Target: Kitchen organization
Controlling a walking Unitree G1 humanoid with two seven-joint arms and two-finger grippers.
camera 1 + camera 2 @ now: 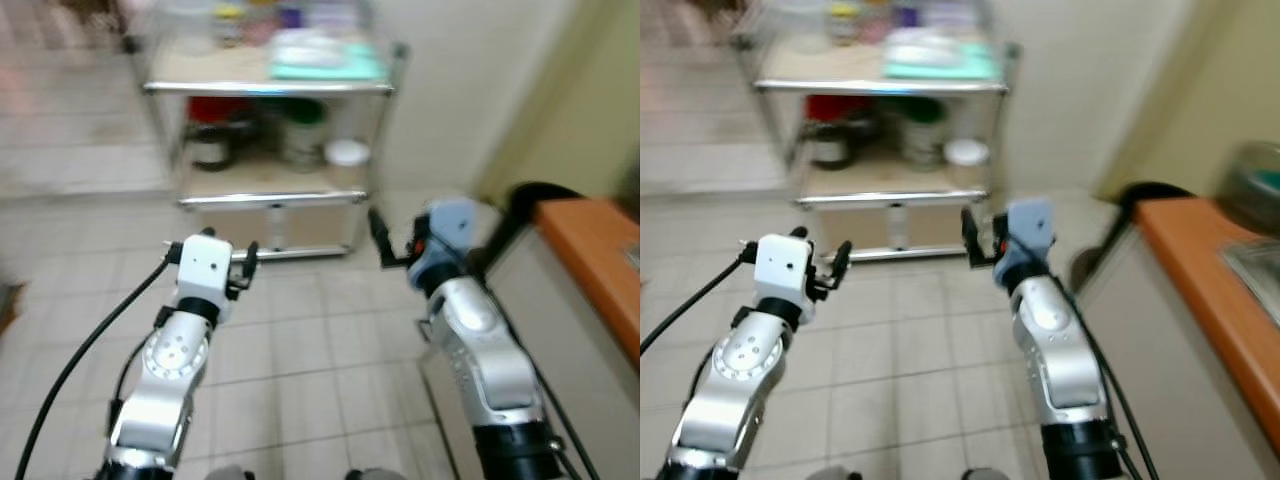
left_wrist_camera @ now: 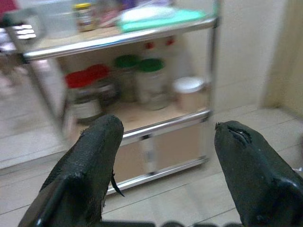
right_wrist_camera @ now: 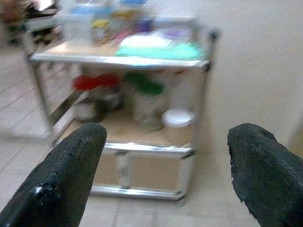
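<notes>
The robot faces a metal shelf cart (image 1: 270,88) standing against the wall, both arms raised toward it. The left tool (image 2: 165,161) and right tool (image 3: 165,165) each hold their fingers wide apart, carrying nothing, probably ready to reach in. Jars with red and green lids (image 2: 142,80) crowd the middle shelf beside a white tub (image 2: 189,92); a teal cloth (image 1: 330,62) lies on top.
</notes>
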